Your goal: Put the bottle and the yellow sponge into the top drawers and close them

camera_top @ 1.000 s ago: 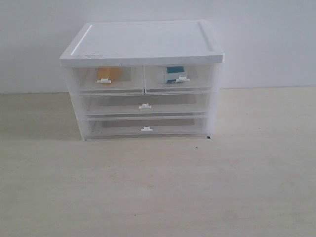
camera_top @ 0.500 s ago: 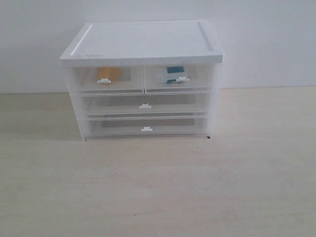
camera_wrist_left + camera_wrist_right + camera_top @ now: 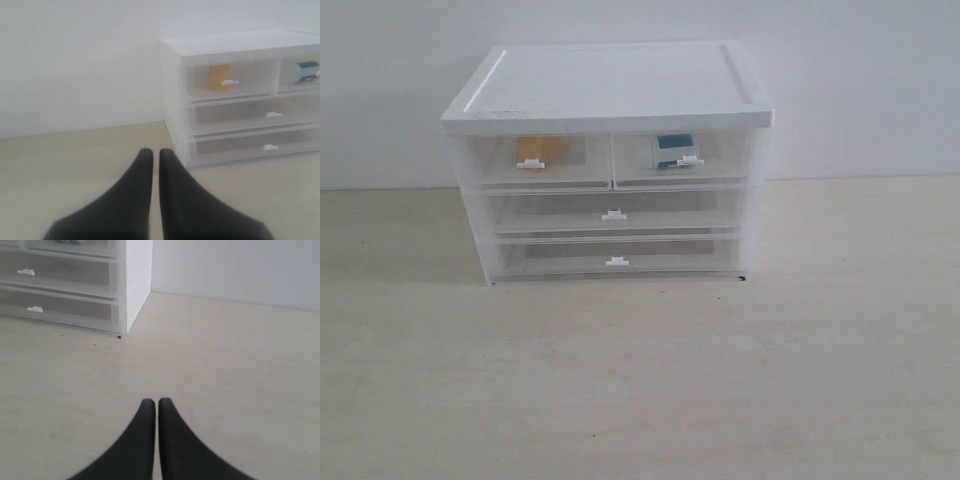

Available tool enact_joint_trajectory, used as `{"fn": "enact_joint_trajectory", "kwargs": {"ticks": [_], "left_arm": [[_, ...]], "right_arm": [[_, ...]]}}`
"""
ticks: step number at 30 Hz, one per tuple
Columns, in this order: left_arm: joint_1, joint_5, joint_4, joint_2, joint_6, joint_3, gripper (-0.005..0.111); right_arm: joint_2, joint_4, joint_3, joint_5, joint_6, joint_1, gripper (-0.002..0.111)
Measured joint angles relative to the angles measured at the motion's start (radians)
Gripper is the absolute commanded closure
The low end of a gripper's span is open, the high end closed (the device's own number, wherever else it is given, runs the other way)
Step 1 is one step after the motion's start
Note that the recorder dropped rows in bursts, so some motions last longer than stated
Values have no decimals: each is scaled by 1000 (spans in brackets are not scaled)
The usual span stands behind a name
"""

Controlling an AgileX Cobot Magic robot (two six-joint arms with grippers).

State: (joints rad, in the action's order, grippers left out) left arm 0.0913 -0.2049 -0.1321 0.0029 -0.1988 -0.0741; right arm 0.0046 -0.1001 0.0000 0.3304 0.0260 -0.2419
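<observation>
Saw sponge (image 3: pixel 535 150) inside left top drawer (image 3: pixel 572 174), bottle (image 3: pixel 668 150) inside right top drawer (image 3: pixel 725 170); both fronts flush. Found left gripper (image 3: pixel 152 151) and right gripper (image 3: pixel 151 401) clenched, empty, above counter (image 3: pixel 640 380), well clear. Judged task done; needed only to hold clear and avoid handles.

We see the sponge (image 3: pixel 538 147) and the bottle (image 3: pixel 671 148) only as soft shapes through the cloudy top drawers (image 3: pixel 570 172). The tabs (image 3: pixel 530 163) cover part of each, and the label (image 3: pixel 674 141) is too small for us to read. In the right wrist view the cabinet (image 3: pixel 136 280) runs off the edge. The left gripper (image 3: pixel 151 152) and the right gripper (image 3: pixel 151 402) are cropped at their bases.
</observation>
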Motion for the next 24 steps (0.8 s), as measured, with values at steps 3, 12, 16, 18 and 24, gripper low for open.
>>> {"fn": "enact_joint_trajectory", "kwargs": {"ticks": [3,12,16,18,24], "left_arm": [[-33,2,48,0,47,13,103],[-88,10,66,0,109,68,103],[-91,14,68,0,142,70,103],[-91,14,68,0,150,70,103],[-91,-6,73,0,152,70,103]], "right_arm": [[0,0,0,0,0,0,108],[0,0,0,0,0,0,108],[0,0,0,0,0,0,108],[0,0,0,0,0,0,108],[0,0,0,0,0,0,108]]}}
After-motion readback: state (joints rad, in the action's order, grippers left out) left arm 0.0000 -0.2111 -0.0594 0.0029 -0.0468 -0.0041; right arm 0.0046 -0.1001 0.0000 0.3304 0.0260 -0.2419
